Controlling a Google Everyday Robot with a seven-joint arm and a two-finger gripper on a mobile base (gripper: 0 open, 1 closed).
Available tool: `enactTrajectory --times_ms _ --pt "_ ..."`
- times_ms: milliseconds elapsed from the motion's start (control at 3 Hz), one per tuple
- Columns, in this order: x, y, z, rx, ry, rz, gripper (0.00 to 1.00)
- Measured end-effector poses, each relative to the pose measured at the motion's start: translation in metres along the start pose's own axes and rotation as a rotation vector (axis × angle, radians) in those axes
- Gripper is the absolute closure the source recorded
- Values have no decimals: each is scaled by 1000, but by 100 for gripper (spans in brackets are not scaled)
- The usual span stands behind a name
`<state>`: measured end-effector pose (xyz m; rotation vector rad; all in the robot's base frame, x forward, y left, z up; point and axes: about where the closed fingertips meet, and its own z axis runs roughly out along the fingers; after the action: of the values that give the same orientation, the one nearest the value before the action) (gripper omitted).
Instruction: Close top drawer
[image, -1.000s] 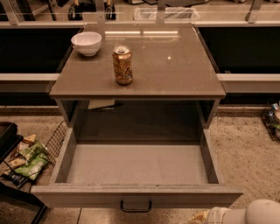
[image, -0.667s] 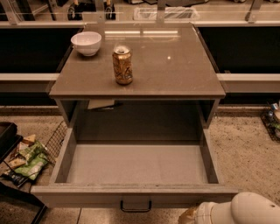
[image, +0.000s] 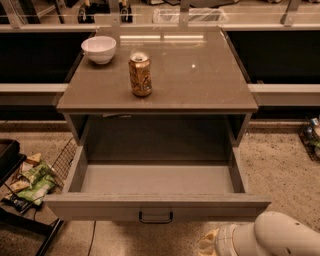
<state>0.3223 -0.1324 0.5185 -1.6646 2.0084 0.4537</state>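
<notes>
Push the stiff, probably light top drawer (image: 157, 199) mid-front; your gripper (image: 208, 243) sits just below, its state I cannot tell.

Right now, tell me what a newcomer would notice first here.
The top drawer stands pulled far out at the centre, its inside bare. Next come the can and white bowl on the cabinet top. The gripper sits at the bottom edge, below the drawer's front, right of its handle.
</notes>
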Motion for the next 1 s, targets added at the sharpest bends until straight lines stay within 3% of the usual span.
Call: enactTrajectory --times_ms 333,667,1000 --pt "-12 -27 5 7 -26 -19 100" --pt "-52 -95 2 47 -81 -77 100" --pt "-52 -95 2 47 -81 -77 100"
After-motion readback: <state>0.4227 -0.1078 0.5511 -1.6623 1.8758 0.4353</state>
